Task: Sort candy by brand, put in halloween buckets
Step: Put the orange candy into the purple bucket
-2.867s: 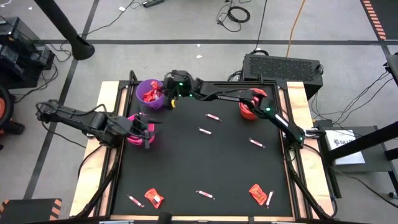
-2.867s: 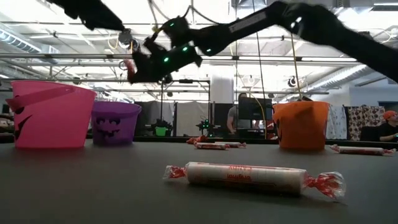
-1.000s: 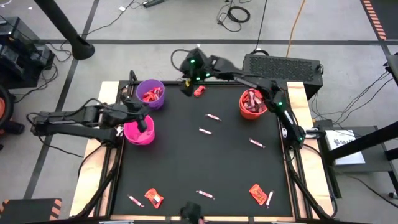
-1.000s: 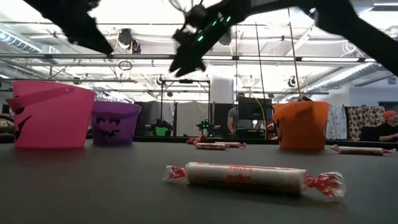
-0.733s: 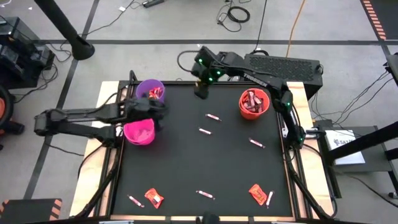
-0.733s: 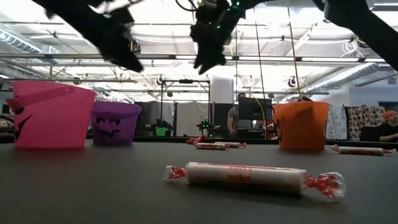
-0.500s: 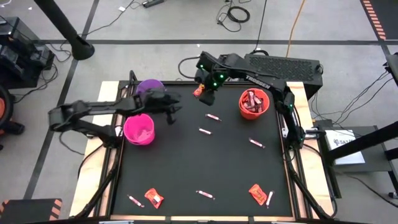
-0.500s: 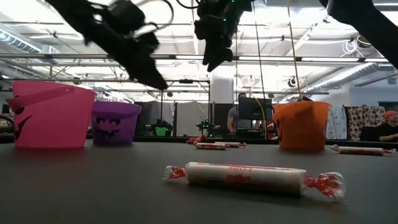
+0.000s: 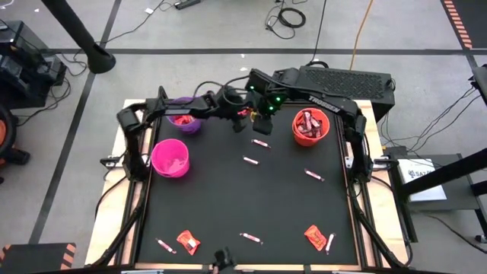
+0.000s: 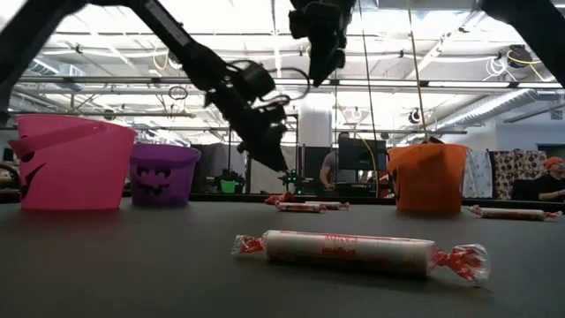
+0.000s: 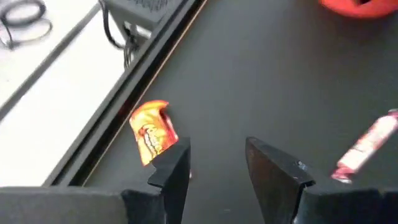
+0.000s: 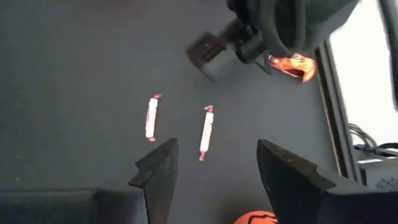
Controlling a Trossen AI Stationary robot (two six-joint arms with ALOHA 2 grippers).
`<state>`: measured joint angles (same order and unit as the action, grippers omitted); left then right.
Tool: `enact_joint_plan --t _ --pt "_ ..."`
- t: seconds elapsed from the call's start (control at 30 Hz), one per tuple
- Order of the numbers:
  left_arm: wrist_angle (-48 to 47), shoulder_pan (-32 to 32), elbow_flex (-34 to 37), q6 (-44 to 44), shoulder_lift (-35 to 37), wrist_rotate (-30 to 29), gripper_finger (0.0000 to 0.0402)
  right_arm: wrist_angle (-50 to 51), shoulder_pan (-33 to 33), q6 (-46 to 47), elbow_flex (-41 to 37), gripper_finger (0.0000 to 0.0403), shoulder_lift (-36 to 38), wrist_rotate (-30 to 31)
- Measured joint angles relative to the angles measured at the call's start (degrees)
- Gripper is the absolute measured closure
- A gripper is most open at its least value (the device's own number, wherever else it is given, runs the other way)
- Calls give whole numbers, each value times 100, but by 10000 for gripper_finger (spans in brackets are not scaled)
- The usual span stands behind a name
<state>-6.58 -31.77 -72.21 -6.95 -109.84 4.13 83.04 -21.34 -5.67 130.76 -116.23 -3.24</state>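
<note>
Left gripper [image 9: 238,122] swung over; orange-red packet [image 11: 152,132] beside its open fingers [image 11: 171,165].

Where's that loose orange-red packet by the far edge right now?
In the high view the orange-red packet lies on the mat near the table's far edge, between the purple bucket and orange bucket, under the open left gripper.

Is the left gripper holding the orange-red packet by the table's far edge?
No: the left gripper stands open and empty, with the orange-red packet lying beside it.
</note>
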Motion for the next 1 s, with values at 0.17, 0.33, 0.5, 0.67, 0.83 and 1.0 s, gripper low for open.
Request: enact_joint_plan --t 0.17,0.33,0.5,0.67,0.83,1.0 --pt "-210 -45 -685 -146 -679 -304 240 -372 12 0 -800 193 712 56" --pt "-527 -48 -1166 -254 -1157 -426 240 -1718 4 22 -2718 193 2109 54" --pt "-830 -48 -1409 -186 -1284 -474 240 -3375 7 201 -4621 193 3554 39" --pt "-1138 -138 -1574 49 -1283 -510 240 -4367 112 327 -6015 193 4720 1" --pt "-1389 -315 -1679 63 -1280 -468 240 -5113 273 638 -7104 193 5683 -4" --pt "-1452 -514 -1682 66 -1281 -49 240 -5771 706 944 -7938 193 6308 -7"
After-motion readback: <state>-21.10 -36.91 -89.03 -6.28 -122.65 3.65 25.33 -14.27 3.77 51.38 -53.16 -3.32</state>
